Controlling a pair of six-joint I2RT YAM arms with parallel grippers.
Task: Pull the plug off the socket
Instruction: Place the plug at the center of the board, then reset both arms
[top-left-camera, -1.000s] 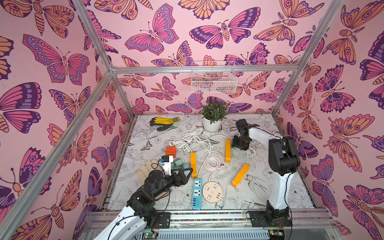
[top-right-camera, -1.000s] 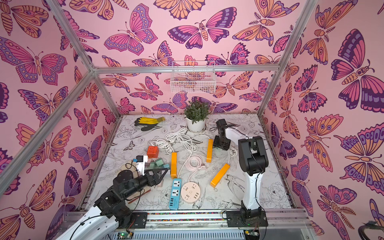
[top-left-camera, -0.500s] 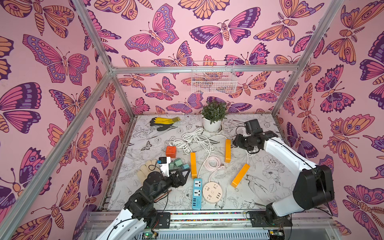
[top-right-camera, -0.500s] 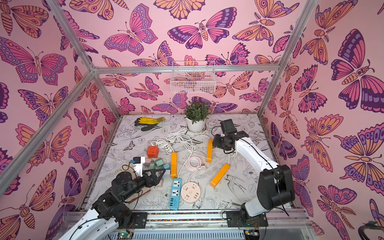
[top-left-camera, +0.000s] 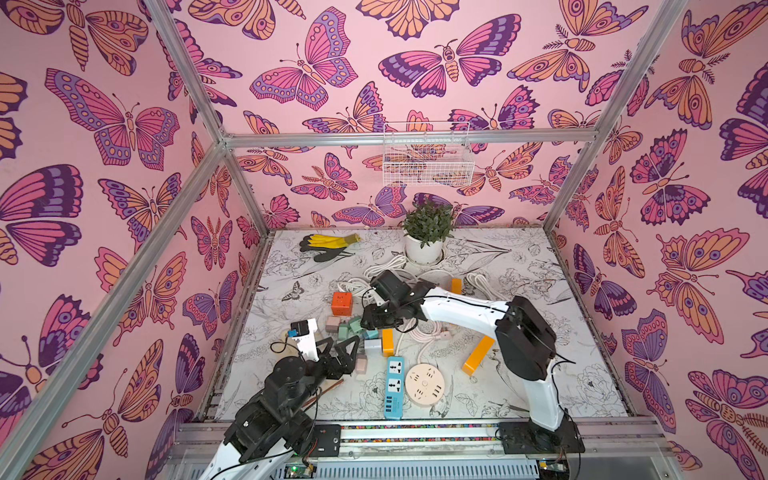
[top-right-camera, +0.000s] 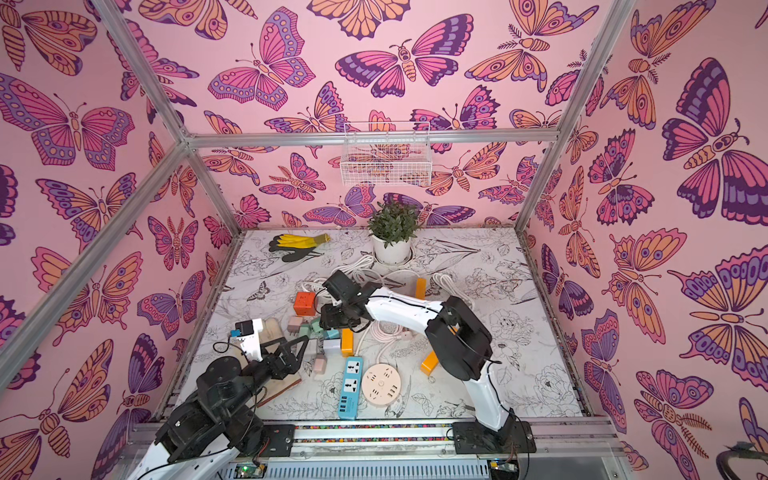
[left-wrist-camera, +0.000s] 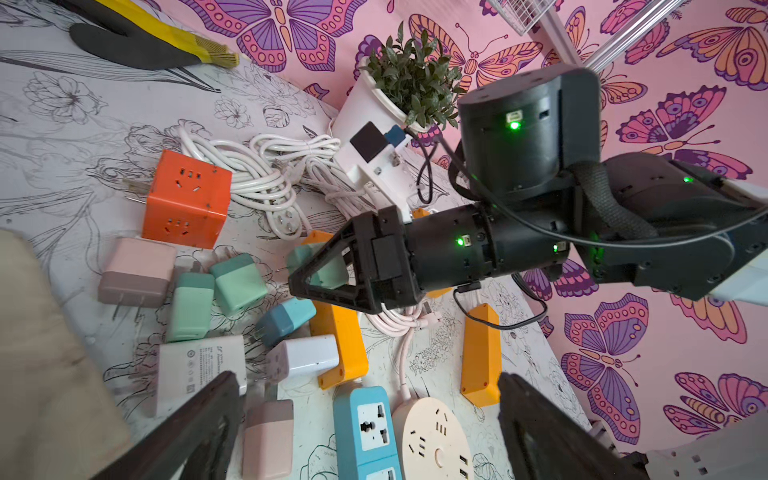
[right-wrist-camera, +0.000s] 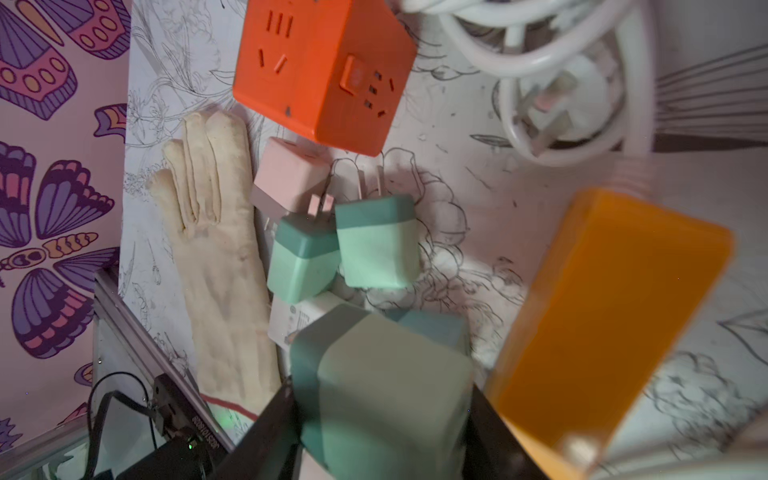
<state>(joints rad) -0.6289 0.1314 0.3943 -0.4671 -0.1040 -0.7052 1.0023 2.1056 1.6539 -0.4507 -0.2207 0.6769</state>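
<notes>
The right gripper (top-left-camera: 368, 323) is closed partway on a mint-and-teal plug adapter (right-wrist-camera: 386, 386), with a jaw on each flat side. The right wrist view shows the block filling the gap between them. In both top views it sits mid-table, at the upper end of a yellow-orange power strip (top-left-camera: 387, 341) whose long axis runs up-and-down in the frame.

The plug looks clear of that strip (no prong can be seen seated in a slot), so the pull itself seems done. The heap of loose adapters (top-left-camera: 347, 328) lies just left of and below the held plug in the frame, on the side away from the strip. A short move that way and down would set it among them.

The left gripper (top-left-camera: 343, 343) is spread wide and empty at the heap's lower-left edge, so the set-down would fall to the right arm.
</notes>
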